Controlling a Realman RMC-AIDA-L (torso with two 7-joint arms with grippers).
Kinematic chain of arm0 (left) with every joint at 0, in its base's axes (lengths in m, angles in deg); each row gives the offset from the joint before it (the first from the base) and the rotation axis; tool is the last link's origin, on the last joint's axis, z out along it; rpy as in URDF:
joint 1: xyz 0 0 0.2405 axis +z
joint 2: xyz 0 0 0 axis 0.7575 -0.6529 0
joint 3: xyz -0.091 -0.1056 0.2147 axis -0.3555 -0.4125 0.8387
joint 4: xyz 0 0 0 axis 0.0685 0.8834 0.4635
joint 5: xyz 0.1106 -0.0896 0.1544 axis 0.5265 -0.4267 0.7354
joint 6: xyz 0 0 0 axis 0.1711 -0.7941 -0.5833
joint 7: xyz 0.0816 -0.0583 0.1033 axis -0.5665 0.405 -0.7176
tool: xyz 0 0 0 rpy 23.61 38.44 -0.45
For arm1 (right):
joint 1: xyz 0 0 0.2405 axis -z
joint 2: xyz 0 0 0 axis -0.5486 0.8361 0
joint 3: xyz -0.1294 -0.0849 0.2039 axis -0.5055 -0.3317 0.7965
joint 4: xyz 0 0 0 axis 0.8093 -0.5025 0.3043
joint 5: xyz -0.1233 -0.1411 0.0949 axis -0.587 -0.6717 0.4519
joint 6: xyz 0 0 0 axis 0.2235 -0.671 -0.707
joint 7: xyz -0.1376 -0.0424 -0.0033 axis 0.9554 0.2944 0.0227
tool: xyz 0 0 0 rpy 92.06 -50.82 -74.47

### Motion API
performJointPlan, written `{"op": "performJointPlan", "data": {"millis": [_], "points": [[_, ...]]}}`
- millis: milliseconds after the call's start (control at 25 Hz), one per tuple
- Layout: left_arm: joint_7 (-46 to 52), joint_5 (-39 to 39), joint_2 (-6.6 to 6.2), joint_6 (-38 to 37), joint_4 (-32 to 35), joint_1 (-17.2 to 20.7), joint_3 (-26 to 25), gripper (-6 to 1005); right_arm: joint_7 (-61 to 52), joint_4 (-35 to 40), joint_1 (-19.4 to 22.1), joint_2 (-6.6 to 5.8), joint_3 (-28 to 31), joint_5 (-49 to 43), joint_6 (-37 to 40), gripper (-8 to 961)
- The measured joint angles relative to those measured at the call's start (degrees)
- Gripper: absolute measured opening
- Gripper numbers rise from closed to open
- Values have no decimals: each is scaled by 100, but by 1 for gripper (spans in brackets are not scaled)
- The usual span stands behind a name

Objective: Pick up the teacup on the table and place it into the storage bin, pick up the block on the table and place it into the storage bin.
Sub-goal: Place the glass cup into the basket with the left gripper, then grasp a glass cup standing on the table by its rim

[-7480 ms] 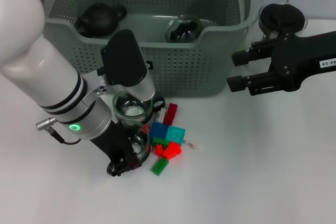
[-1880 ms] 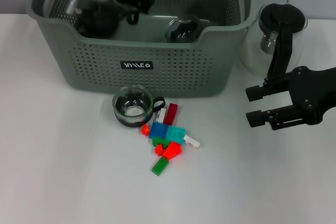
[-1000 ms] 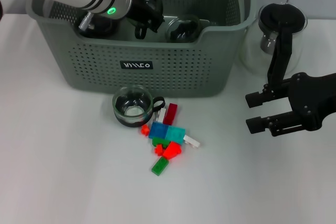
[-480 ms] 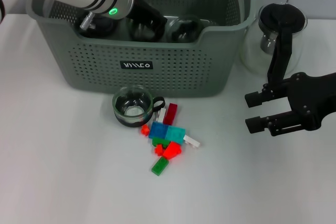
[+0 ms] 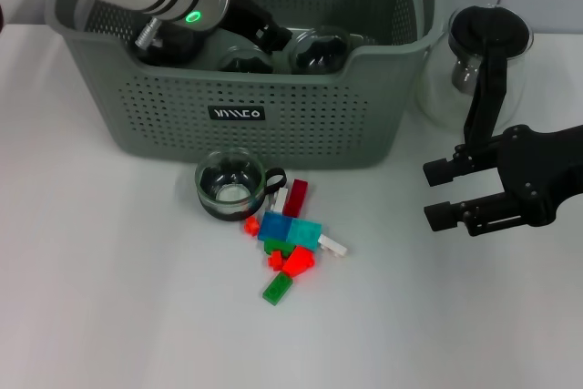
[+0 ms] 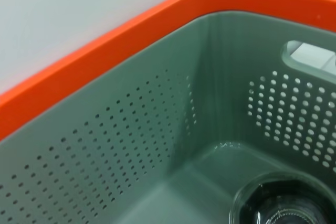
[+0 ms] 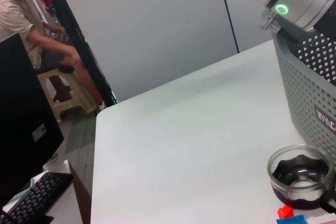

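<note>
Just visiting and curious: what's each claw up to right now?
Left claw down inside grey-green perforated storage bin. Right claw open, hovering right of bin. Glass teacup and coloured blocks on table.

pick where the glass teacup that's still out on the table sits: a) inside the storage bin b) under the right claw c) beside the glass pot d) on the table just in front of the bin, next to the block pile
d: in the head view the teacup stands on the white table in front of the storage bin, right beside the blocks, well apart from the right claw.
</note>
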Motion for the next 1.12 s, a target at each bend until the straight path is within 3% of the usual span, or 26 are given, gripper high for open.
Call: {"op": "performJointPlan", "data": {"millis": [120, 320, 560, 640, 680, 880, 1120], "points": [[51, 47, 0, -209, 288, 88, -44, 342, 0, 6, -2, -2, 14, 0, 28, 688], [230, 58, 72, -830, 1405, 480, -86, 424, 2, 10, 8, -48, 41, 24, 41, 688], [301, 60, 354, -2014, 3437, 1296, -47, 542, 81, 2, 41, -101, 181, 35, 49, 688], [331, 7, 417, -2348, 4165, 1607, 54, 683, 103, 1, 44, -111, 238, 36, 50, 689], [357, -23, 418, -2447, 4389, 1725, 108, 754, 117, 1, 44, -116, 262, 36, 51, 689], [352, -552, 421, -3223, 5449, 2342, 247, 809, 156, 0, 45, -125, 357, 35, 36, 689], [-172, -1444, 423, -4237, 6079, 2821, 205, 808, 182, -57, 12, -124, 422, 24, 13, 689]]}}
